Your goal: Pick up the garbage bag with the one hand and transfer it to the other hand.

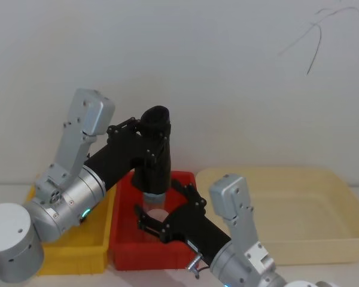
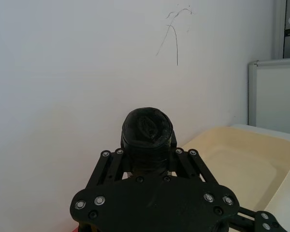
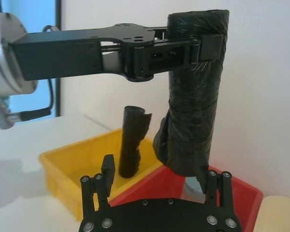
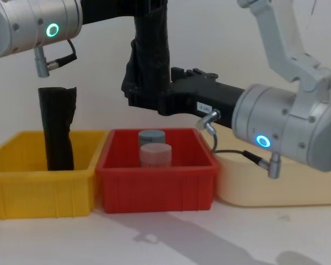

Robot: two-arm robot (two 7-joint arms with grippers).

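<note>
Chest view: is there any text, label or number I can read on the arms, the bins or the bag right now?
Unreadable: white sticker on the right end effector, print too small.
None on the garbage bag held by the left end effector, the red bin or the yellow bin.
The wall scribble is a mark, not letters.

Chest view: garbage bag (image 4: pixel 151 52) top cut off by edge.
</note>
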